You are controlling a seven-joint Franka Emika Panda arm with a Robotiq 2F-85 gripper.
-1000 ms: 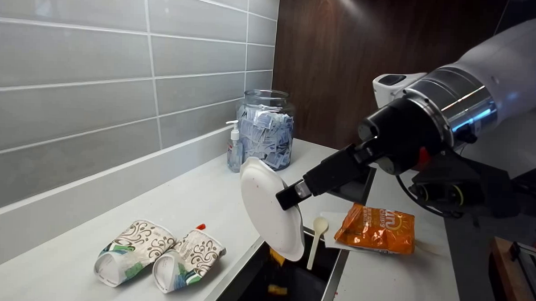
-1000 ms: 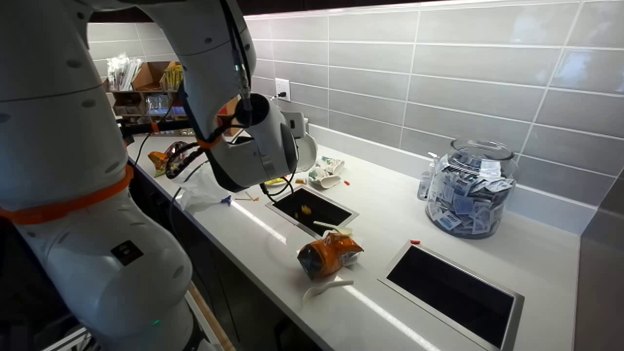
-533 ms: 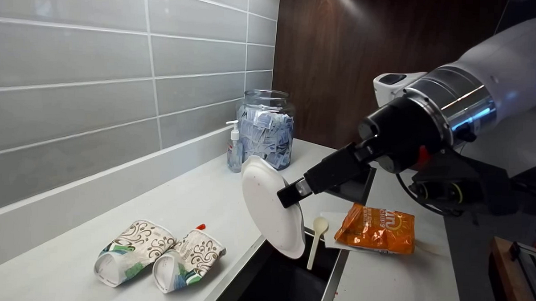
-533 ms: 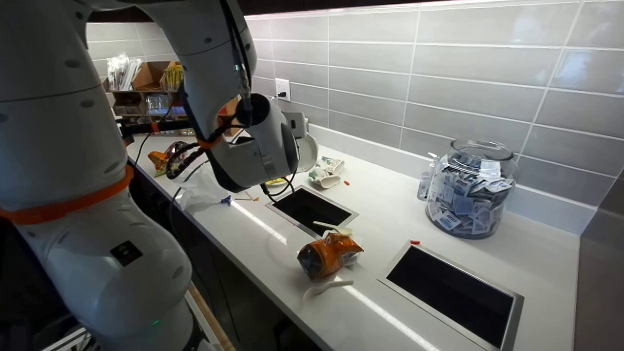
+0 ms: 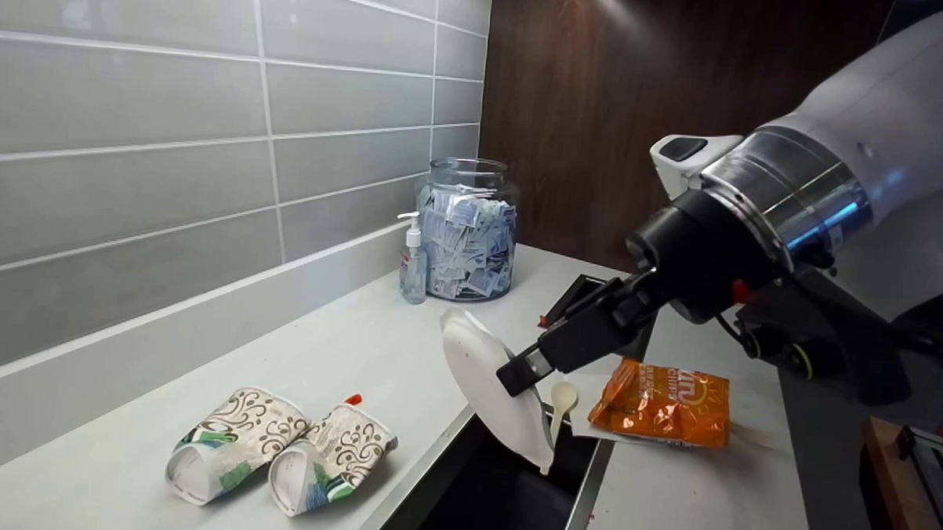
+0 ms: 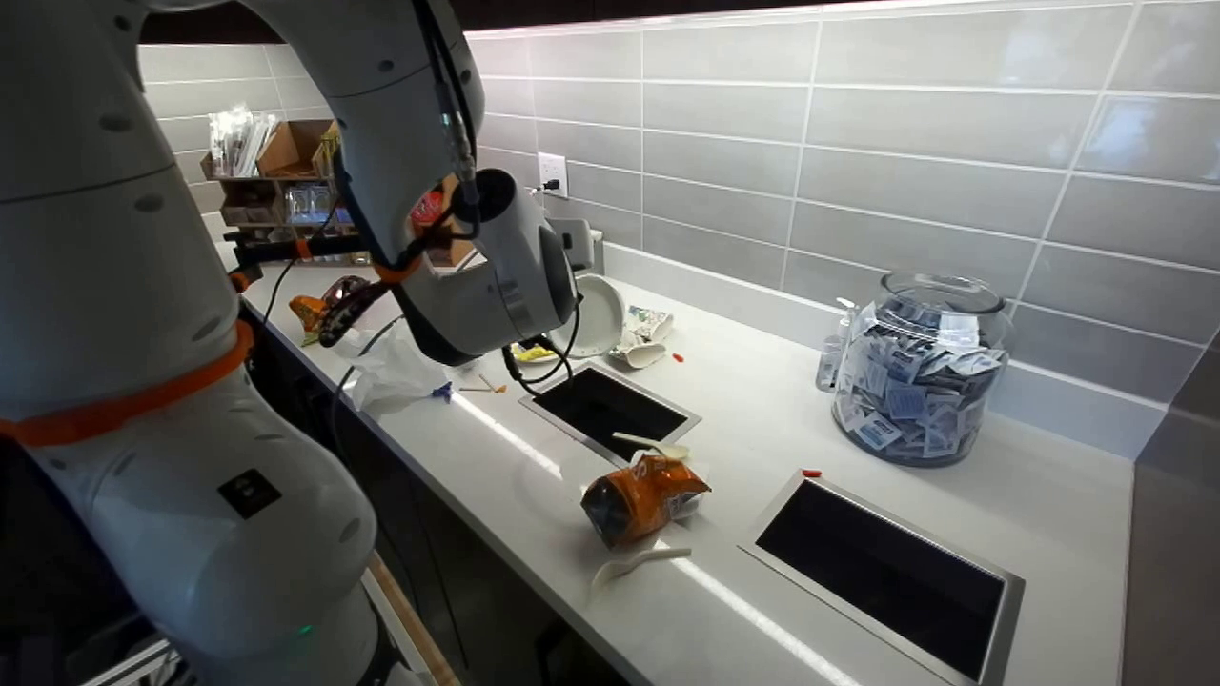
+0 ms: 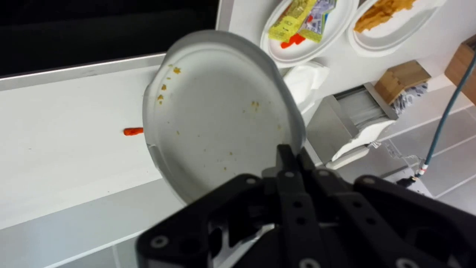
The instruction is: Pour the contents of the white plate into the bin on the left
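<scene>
My gripper (image 5: 517, 374) is shut on the rim of the white plate (image 5: 483, 379). The plate is tipped steeply and hangs over the opening of the left bin, whose metal rim (image 5: 417, 483) is set into the counter. In the wrist view, the fingers (image 7: 295, 154) pinch the rim of the plate (image 7: 223, 108), and its face carries only small yellow crumbs. The bin's rim (image 7: 85, 69) and dark opening show beside it. The left bin (image 6: 648, 389) and part of the plate (image 6: 599, 314) also show in an exterior view, where the arm hides the gripper.
A light spoon (image 5: 563, 398) lies across the bin's edge beside an orange chip bag (image 5: 663, 405). Paper cups (image 5: 238, 441) lie left of the bin. A glass jar (image 6: 920, 381) and another bin (image 6: 1001, 629) are farther along. Plates with food (image 7: 327, 48) show in the wrist view.
One second ago yellow-orange pieces were falling below the plate into the bin opening; none show now. My gripper and the plate have moved lower and slightly right in an exterior view, changing the plate's tilt.
</scene>
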